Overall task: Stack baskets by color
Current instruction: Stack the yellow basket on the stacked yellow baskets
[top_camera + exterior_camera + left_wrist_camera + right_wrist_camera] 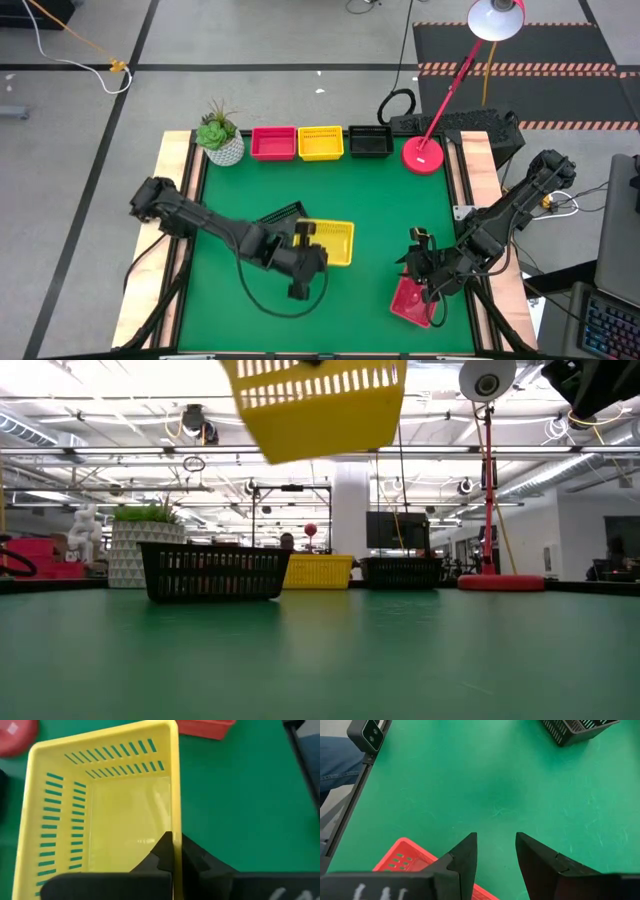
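1. Along the far edge of the desk (330,200) three baskets sit in a row: the red basket (273,143), the yellow basket (321,143) and the black basket (370,142). I judge these to be the bases for the colour stacks; whether any already holds a second basket I cannot tell from above.
2. My left hand (172,851) is clamped shut on the rim of a second yellow basket (330,240), lifted clear of the desk; the low view shows it hanging in the air.
3. My right hand (496,851) hovers over the near right of the desk with its fingers parted and nothing between them, just above a loose red basket (412,303).
4. A loose black basket (213,571) stands on the desk left of centre, partly hidden under my left arm in the high view.
5. So, as I judge it, no stack is finished: the yellow one is in transit, and the red and black ones are yet to go.
6. The loose red basket is partly covered by my right arm from above and cut off in my wrist view.
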Robot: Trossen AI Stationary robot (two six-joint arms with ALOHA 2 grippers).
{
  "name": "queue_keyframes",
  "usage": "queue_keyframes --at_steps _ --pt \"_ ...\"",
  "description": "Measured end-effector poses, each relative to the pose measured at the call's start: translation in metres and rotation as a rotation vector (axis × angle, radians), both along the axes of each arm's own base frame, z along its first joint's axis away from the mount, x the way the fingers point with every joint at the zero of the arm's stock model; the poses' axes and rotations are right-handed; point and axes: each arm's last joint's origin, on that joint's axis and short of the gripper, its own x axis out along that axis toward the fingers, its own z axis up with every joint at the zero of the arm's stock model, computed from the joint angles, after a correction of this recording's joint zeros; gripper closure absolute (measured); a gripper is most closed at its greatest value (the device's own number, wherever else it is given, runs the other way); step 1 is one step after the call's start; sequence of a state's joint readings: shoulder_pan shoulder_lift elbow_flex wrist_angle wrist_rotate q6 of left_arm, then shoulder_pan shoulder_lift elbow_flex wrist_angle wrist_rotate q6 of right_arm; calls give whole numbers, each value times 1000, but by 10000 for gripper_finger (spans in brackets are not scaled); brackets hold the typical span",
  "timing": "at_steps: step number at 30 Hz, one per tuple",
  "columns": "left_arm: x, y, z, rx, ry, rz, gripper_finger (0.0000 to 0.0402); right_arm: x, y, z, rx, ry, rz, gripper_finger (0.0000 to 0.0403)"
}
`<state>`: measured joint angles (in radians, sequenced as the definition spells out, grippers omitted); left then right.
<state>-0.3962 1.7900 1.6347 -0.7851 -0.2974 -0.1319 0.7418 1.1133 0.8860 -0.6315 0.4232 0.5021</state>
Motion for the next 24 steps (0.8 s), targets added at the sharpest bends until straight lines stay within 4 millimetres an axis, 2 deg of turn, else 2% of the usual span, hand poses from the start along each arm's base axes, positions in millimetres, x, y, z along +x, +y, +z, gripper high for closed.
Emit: queue_keyframes --at_steps 4,11,15,24 --pt "7 22 20 75 -23 -40 397 0 0 0 -2 0 1 275" --pt "20 71 40 192 -47 -52 394 0 0 0 -2 1 1 275" --pt "25 104 46 245 -47 -26 398 0 0 -1 -2 -2 0 275" --pt "28 182 50 349 -36 44 397 0 -2 -20 -20 -7 20 275"
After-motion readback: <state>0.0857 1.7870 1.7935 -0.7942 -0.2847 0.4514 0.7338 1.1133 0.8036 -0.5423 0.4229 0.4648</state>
